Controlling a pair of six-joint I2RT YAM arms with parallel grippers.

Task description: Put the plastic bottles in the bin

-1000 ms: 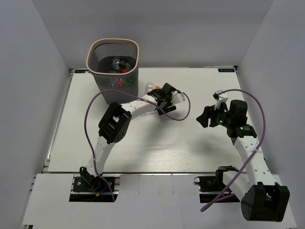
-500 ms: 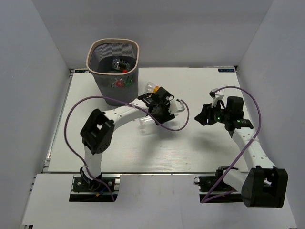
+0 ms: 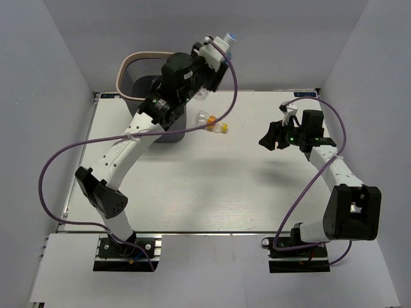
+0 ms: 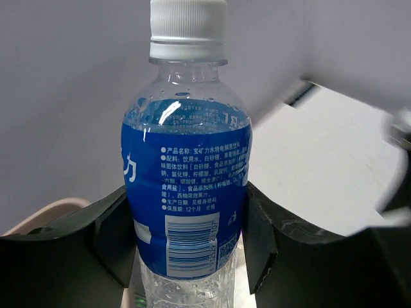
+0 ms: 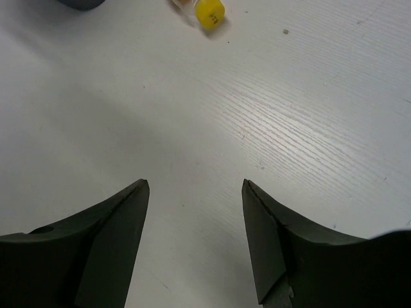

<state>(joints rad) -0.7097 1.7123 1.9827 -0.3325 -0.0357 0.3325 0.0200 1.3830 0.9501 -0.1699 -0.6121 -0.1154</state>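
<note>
My left gripper (image 3: 215, 54) is raised high beside the bin (image 3: 123, 69), shut on a clear plastic bottle (image 4: 186, 173) with a blue label and a white cap; the fingers (image 4: 115, 237) press on both sides of the label. The bin's beige rim (image 4: 45, 215) shows low at the left of the left wrist view. A second clear bottle (image 3: 212, 122) with a yellow cap (image 5: 209, 13) lies on the table right of the bin. My right gripper (image 3: 273, 138) hovers open over bare table (image 5: 196, 186), right of that lying bottle.
The white table (image 3: 212, 192) is walled by pale panels on three sides. The left arm's purple cable (image 3: 64, 154) loops wide over the table's left part. The left arm covers the bin's right half in the top view.
My left gripper closed on the blue-label bottle at the table and swung it high up toward the bin. My right gripper shifted slightly left and farther away.
</note>
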